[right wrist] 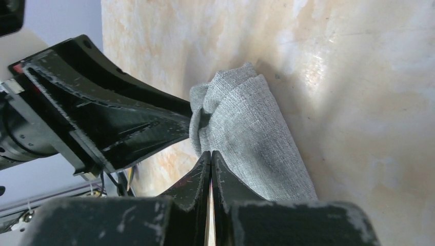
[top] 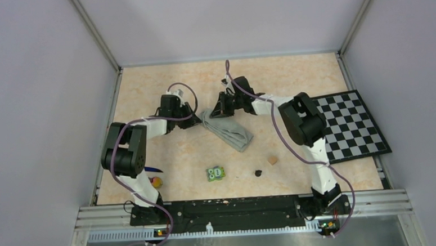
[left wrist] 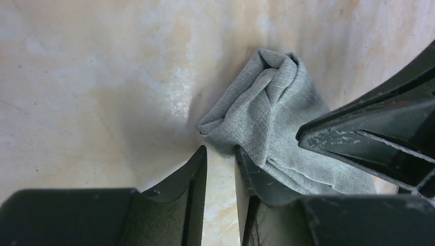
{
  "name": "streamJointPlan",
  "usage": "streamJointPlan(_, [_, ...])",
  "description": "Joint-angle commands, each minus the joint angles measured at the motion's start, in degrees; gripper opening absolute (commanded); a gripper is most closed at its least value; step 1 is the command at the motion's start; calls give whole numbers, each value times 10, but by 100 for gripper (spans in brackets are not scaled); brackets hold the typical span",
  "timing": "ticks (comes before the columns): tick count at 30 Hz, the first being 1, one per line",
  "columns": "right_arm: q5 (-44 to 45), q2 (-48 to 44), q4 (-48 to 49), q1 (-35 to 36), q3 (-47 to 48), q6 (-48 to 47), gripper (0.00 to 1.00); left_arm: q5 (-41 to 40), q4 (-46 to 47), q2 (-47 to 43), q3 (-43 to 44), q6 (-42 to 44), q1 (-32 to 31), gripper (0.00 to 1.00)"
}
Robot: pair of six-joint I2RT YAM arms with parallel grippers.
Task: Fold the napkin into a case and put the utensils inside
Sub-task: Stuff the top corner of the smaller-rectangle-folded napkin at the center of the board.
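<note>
The table [top: 163, 86] lies beneath me, with the mat [top: 351, 124] well to the right of my right gripper [right wrist: 211, 156]. The napkin [top: 227, 131] is a rumpled long bundle. Its far end sits between that gripper and my left gripper [left wrist: 220, 154], and the rest trails back toward my bases. My left fingers are slightly spread, with the napkin's edge just ahead of the gap. My right fingers are pressed together, tips against the napkin. The utensils [top: 156, 181] lie well behind my left gripper.
</note>
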Motion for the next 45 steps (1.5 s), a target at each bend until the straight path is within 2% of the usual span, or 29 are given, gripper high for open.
streamJointPlan(1, [1,27,43,30,21,13,0,7,24,23,22,-7,-12,31])
streamJointPlan(5, [18,79,41,58,75,28,0,-3,29,41,35,-13,-41,30])
streamJointPlan(9, [22,77,66,51,58,43,0,-22,26,13,22,-12,-42,31])
streamJointPlan(12, [9,46,58,41,39,31,0,-36,9,-18,11,3,-36,35])
streamJointPlan(17, [-2,-37,50,16,-12,13,0,-32,0,-56,-8,10,-23,37])
streamJointPlan(24, [3,-82,42,-8,-61,-2,3,1,11,-33,1,3,-20,34])
streamJointPlan(35, [16,-34,63,-4,-78,-6,0,19,14,-1,22,-6,-43,31])
streamJointPlan(45, [39,43,44,33,-4,-3,0,6,22,40,75,-22,-87,30])
